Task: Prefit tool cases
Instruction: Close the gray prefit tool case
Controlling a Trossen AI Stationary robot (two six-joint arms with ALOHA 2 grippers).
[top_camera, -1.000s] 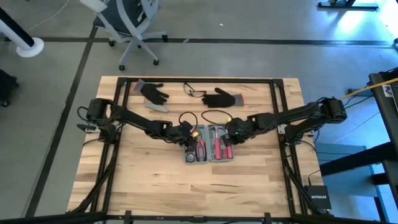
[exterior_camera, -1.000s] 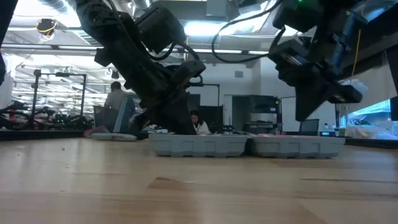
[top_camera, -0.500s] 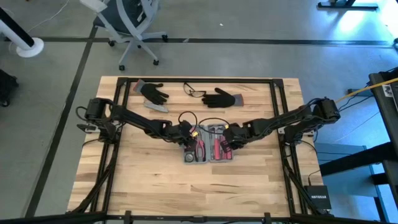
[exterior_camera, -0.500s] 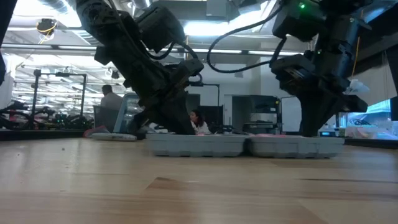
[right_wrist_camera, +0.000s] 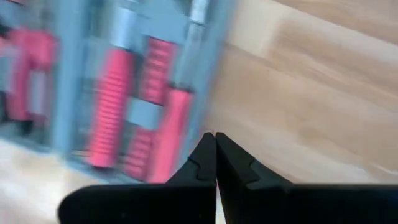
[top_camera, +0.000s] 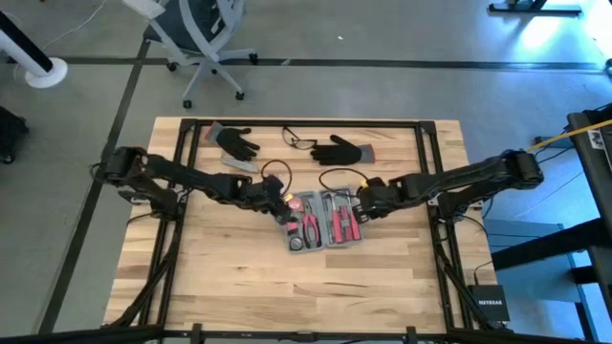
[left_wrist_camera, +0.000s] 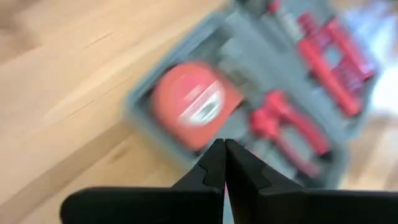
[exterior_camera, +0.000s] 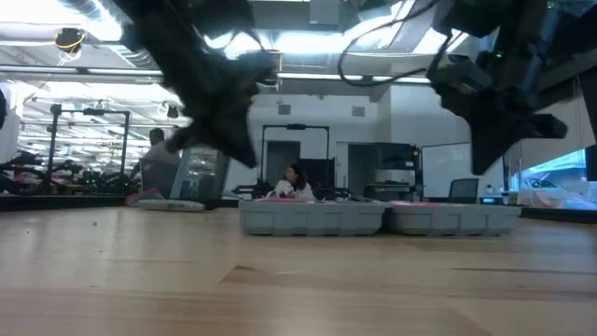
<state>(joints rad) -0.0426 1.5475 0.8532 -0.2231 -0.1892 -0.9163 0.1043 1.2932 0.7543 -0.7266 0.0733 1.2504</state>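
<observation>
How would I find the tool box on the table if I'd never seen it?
Look at the middle of the wooden table, between the two robot arms. The tool box lies open and flat there, grey with red-handled tools inside. The two black gloves and the glasses sit farther back and hold nothing.

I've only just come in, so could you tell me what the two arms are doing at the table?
An open grey tool case lies flat mid-table, with red-handled tools and a red tape measure in its slots. The left gripper hovers at the case's left edge and the right gripper at its right edge; both are shut and empty, touching nothing. Two black gloves and a pair of safety glasses lie at the far side.
</observation>
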